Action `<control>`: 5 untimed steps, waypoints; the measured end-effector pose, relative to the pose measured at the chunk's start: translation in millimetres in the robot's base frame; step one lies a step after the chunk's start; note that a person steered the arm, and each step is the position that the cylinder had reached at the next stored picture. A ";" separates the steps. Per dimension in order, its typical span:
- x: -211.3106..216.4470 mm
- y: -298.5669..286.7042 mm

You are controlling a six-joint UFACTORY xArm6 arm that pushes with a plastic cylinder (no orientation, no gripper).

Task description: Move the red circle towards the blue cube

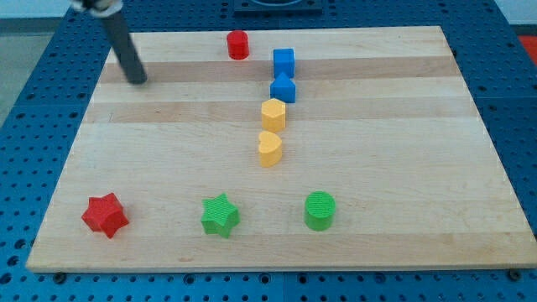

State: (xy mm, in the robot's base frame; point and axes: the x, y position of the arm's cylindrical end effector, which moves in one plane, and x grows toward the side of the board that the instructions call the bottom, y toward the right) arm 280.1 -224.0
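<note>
Resting well left of red circle: my tip.

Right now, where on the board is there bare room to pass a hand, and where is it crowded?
Bare: the whole right side past the blue cube and green circle, and the left middle between my tip and the red star. Crowded: the centre column of blue and yellow blocks, with the red circle near its top.
</note>
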 end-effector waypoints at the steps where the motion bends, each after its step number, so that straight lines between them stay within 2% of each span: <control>1: -57.5 35.1; 2: -72.0 110.7; 3: -45.5 142.6; 5: -39.8 249.0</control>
